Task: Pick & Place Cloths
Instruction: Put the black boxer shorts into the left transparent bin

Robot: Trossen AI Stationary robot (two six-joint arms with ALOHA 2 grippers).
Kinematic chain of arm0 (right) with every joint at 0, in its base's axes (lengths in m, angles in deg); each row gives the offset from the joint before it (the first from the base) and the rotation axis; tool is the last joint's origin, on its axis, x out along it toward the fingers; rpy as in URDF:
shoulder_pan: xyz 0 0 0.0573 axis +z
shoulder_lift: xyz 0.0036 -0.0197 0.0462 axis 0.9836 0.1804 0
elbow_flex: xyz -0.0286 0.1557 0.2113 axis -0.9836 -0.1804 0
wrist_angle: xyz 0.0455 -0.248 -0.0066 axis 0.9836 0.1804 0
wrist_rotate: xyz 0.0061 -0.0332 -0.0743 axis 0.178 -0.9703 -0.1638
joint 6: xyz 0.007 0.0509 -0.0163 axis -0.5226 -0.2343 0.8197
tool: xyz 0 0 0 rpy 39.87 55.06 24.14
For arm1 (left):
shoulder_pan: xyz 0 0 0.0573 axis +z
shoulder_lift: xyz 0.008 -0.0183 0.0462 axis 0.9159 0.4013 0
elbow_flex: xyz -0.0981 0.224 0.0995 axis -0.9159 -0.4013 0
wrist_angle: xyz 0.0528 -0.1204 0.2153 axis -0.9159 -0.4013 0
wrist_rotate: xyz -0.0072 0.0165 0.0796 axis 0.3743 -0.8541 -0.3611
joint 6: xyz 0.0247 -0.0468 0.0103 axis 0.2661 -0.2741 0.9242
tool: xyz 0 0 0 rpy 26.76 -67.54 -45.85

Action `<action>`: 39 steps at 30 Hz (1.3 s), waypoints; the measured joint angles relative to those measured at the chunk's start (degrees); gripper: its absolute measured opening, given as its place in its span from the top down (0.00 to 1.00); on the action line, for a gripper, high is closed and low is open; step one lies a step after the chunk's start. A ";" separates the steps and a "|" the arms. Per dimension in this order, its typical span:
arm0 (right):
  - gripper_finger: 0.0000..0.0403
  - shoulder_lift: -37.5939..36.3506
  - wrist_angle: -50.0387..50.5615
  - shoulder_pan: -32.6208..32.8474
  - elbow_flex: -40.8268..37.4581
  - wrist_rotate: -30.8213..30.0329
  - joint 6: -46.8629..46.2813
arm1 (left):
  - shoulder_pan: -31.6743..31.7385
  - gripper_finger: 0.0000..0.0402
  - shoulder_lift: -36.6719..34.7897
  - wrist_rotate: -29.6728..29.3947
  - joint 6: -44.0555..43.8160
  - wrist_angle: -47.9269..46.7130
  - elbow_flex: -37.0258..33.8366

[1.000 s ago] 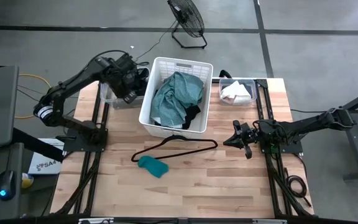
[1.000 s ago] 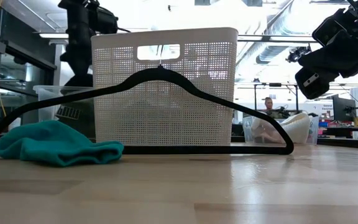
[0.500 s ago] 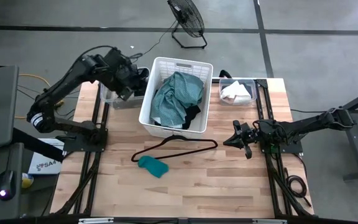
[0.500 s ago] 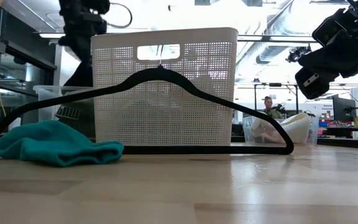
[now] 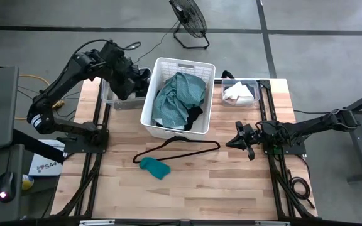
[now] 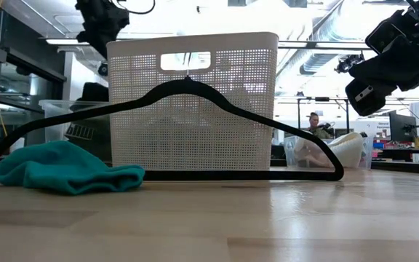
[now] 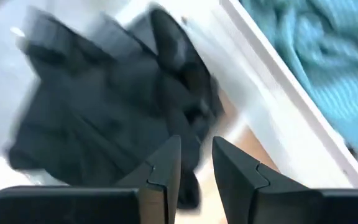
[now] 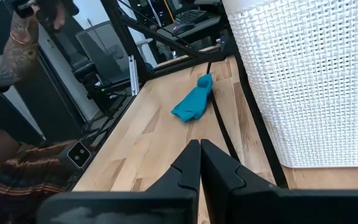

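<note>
High view: the left gripper has lifted off the clear bin at upper left, fingers slightly apart and empty, the black cloth dropped inside. The right gripper waits shut at right. A small teal cloth remains on the table, likely next.

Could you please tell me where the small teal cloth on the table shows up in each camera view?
High view: small teal cloth lies on the table, just in front of the hanger.
Low view: at far left, beside the hanger's end.
Left wrist view: not in it.
Right wrist view: mid-picture, on the wood.
Shared landmark: the white basket.
</note>
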 joint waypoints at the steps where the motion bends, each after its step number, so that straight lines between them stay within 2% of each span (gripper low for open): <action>1: 0.99 0.02 0.00 -0.02 0.00 0.00 0.00 | 0.00 0.77 0.00 -1.52 -0.22 1.68 0.00; 3: 0.99 0.02 0.00 -0.01 0.02 0.04 0.00 | 0.00 0.77 0.02 -5.93 -1.09 5.33 0.00; 6: 0.99 0.00 -0.01 0.00 0.01 0.02 0.00 | 0.00 0.77 1.09 -15.62 -4.33 10.92 0.02; 8: 0.99 0.02 -0.02 0.00 0.02 0.00 0.00 | 0.05 0.77 2.56 -19.18 -6.39 13.32 0.02; 15: 0.99 0.02 -0.02 -0.02 0.00 0.07 0.00 | 0.07 0.77 9.54 -19.60 -9.25 14.03 0.00; 21: 0.99 0.00 0.00 -0.01 0.02 0.02 0.00 | 1.14 0.77 15.42 -24.65 -9.28 13.75 0.00; 30: 0.99 0.02 0.00 0.00 0.02 0.04 0.00 | 5.95 0.77 19.42 -19.29 -9.51 4.14 -0.86; 33: 0.99 0.02 0.00 0.00 0.02 0.00 0.00 | 7.03 0.77 19.49 -14.91 -9.24 1.43 -3.08; 36: 0.99 0.02 -0.01 0.00 0.00 0.04 0.00 | 7.31 0.77 19.45 -10.64 -7.84 0.18 -4.89; 39: 0.99 0.00 0.00 -0.01 0.01 0.00 0.00 | 7.17 0.77 19.30 -10.26 -7.59 1.10 -6.37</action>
